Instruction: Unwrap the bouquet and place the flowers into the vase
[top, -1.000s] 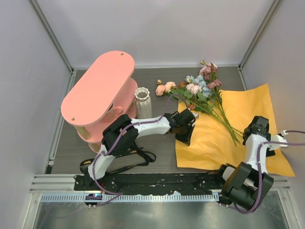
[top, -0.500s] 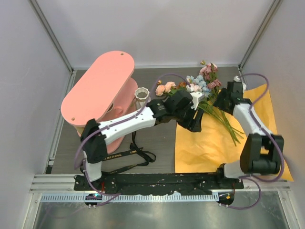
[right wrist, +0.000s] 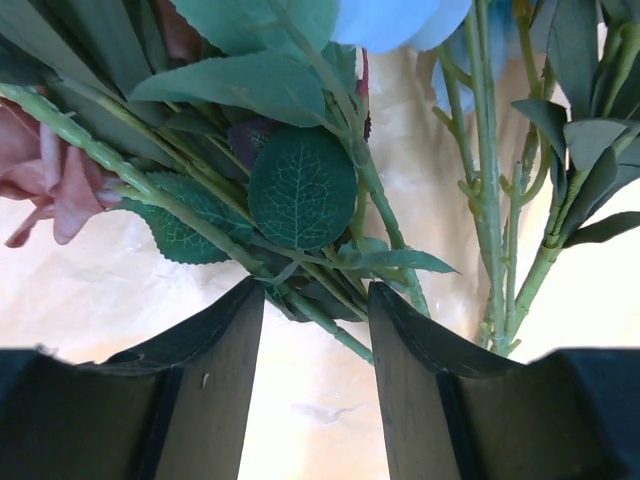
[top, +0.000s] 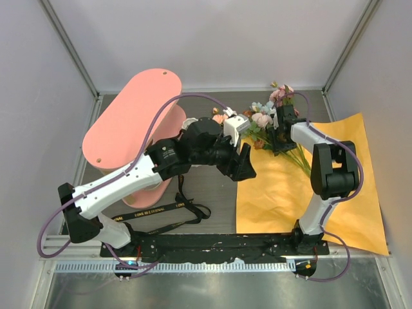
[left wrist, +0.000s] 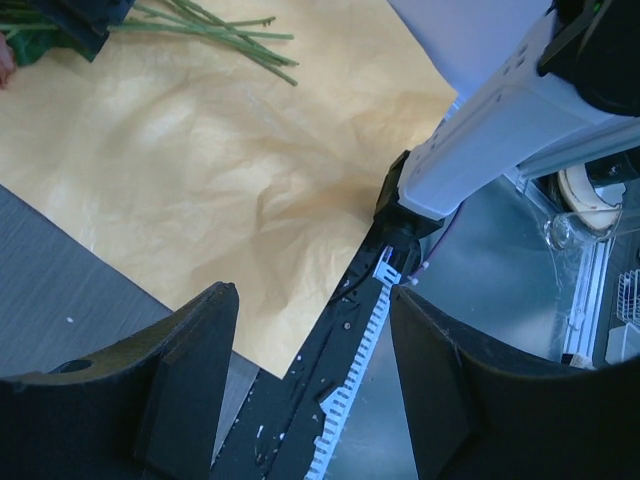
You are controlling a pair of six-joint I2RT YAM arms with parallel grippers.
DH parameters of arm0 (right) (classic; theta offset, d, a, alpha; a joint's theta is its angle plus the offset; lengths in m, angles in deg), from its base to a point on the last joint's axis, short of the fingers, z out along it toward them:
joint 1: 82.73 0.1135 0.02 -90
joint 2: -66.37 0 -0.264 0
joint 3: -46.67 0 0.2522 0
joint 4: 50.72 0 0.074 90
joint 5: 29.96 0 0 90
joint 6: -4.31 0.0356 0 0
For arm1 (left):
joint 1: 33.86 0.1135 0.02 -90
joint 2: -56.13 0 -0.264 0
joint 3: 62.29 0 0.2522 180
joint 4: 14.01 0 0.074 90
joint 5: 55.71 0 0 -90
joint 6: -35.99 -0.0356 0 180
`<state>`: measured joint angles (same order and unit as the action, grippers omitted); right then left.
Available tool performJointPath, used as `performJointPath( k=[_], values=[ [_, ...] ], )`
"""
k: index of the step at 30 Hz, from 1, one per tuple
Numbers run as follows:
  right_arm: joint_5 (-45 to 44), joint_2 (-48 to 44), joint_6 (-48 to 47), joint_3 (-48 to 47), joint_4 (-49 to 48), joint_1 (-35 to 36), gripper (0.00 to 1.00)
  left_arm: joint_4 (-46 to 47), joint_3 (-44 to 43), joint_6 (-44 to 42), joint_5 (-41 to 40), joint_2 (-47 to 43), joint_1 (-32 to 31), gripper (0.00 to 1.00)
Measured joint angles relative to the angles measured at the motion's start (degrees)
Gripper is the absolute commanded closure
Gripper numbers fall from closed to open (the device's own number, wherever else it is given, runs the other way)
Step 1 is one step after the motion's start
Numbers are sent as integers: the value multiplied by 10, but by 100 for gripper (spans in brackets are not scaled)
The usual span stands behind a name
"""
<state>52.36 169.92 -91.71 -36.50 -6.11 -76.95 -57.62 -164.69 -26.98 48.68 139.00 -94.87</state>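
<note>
Pink-and-blue artificial roses (top: 262,118): green stems lie crosswise between right gripper (right wrist: 315,290) fingertips, jaws apart.
Left gripper (left wrist: 312,295): spread, empty, farther.

White arms (top: 122,183), purple cables (top: 154,122), black left gripper (left wrist: 310,320).

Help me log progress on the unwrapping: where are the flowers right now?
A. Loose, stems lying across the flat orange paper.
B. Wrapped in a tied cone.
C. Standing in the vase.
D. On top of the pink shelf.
A: the flowers lie loose, their green stems spread over the unfolded paper, with no wrap around them.
</note>
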Motion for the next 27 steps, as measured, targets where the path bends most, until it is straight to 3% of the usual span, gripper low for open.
performJointPath(
  k=[4,8,10,13,18,27],
  values=[
    [-4,3,-33,0,0,5,60,-6,26,0,2,0,0,34],
    [-26,7,-60,5,-2,34,77,-7,42,0,2,0,0,34],
    [-42,7,-74,11,0,58,78,-6,47,0,2,0,0,34],
    [-70,5,-89,15,2,88,77,-6,53,0,2,-2,0,34],
    [-130,-14,-104,27,1,118,64,-5,64,0,4,-11,0,34],
    [-147,-87,-104,62,0,114,61,-1,65,10,18,-18,0,34]
  ],
)
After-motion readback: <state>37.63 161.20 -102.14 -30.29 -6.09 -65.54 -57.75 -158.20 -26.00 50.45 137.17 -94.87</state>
